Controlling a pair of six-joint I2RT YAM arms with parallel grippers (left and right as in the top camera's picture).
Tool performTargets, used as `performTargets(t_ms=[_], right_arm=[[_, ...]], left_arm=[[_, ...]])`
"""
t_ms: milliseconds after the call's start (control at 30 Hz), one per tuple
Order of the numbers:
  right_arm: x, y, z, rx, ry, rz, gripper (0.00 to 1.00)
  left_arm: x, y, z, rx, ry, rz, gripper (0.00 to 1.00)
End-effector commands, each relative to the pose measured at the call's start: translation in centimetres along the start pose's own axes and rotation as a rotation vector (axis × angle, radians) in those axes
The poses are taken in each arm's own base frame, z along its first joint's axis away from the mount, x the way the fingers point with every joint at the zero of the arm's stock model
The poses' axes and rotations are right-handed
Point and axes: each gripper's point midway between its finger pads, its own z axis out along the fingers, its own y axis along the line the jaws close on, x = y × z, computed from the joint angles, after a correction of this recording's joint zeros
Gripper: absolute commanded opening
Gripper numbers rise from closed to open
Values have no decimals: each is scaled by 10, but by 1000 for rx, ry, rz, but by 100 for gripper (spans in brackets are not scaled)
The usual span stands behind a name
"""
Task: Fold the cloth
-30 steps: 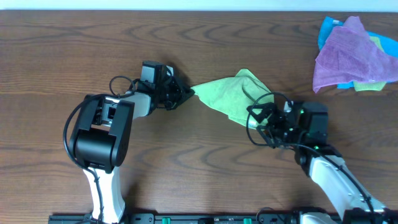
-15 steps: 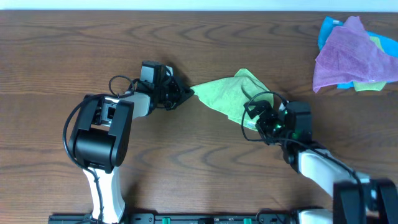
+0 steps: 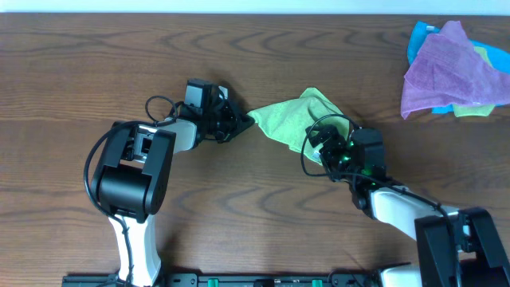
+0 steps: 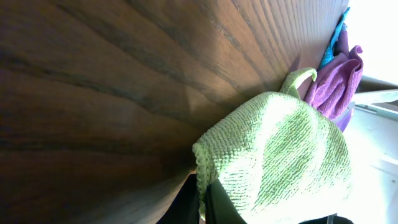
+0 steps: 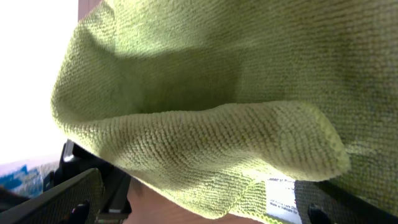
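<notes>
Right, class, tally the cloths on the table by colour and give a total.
Lime-green cloth: 1
Purple cloth: 1
Blue cloth: 1
Total: 3 clear; a yellowish scrap under the purple one may be a fourth.

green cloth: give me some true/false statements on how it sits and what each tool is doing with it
1. The left tool is shut on a corner of the cloth. True.
2. The right tool is shut. False: its jaws stand open at the cloth's near edge.
3. The cloth lies spread flat. False: it is bunched and drawn to a point at the left tool.
4. The purple cloth lies apart from it, far to the right. True.
5. A white tag shows in the right wrist view. True.
</notes>
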Motion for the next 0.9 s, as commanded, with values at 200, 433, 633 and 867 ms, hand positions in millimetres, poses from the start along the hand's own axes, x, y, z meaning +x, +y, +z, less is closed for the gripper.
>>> performTargets(t_ms=[200, 433, 633, 867], right_arm=[[-35, -49, -4, 204, -241, -21, 52], [-50, -53, -10, 234, -329, -25, 13], [-65, -49, -14, 227, -381, -69, 1], [-76, 36, -13, -25, -328, -267, 2]], left_arm=[[10, 11, 5, -12, 38, -6, 6], [10, 11, 5, -12, 38, -6, 6], [10, 11, 5, -12, 38, -6, 6], [14, 6, 5, 15, 66, 1, 6]])
